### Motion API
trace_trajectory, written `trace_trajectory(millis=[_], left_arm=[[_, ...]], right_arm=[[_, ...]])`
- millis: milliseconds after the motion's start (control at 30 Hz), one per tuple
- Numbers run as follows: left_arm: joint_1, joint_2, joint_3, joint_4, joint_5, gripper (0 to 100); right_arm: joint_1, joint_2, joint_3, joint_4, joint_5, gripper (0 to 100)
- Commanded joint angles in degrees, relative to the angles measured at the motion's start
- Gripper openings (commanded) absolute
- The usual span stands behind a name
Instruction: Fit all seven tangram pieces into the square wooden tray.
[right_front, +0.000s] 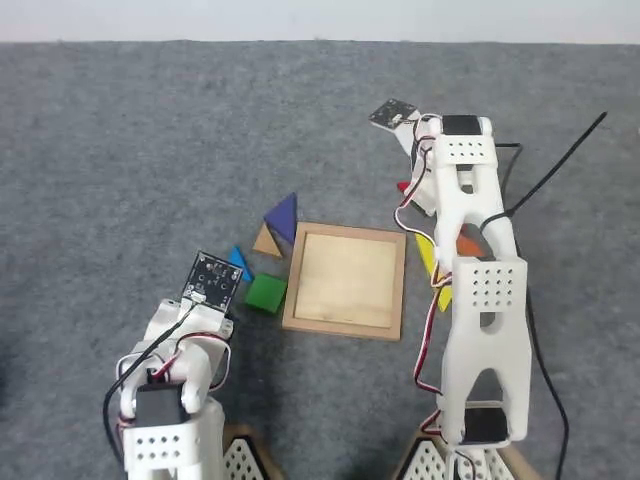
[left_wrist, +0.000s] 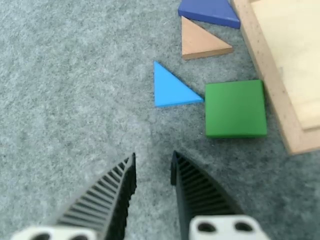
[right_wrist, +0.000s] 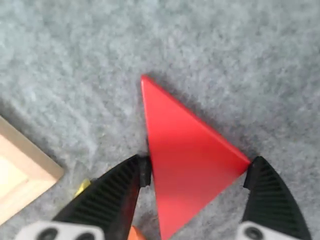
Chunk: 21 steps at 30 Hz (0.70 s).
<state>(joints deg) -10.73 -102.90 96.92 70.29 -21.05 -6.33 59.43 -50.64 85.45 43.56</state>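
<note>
Red triangle (right_wrist: 187, 160) is lying flat on the carpet, just off the far corner of the wooden tray (right_front: 345, 322). The right gripper (right_wrist: 197, 168) is straddling it, jaws spread either side. The left gripper (left_wrist: 153, 159) is hovering slightly parted and empty.

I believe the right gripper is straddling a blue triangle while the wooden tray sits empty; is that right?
Not quite: the triangle is red, not blue. The right wrist view shows the right gripper straddling a red triangle, one finger on each side. The wooden tray does sit empty, as the high view shows.
</note>
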Motion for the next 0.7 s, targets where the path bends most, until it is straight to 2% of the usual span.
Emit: trace_trajectory(millis=[0,500,667], left_arm=[[-0.53,-1.14,-0.40,0.00,-0.44,11],[-0.53,-1.14,-0.40,0.00,-0.44,11],[-0.53,-1.14,-0.40,0.00,-0.44,11]], right_arm=[[-1.54,2.77,-2.90,0.13,0.70,31.0],[-3.82,7.25,-9.41,0.84,1.05,30.2],[-2.77,7.43,-9.49,2.42,0.79,19.0]])
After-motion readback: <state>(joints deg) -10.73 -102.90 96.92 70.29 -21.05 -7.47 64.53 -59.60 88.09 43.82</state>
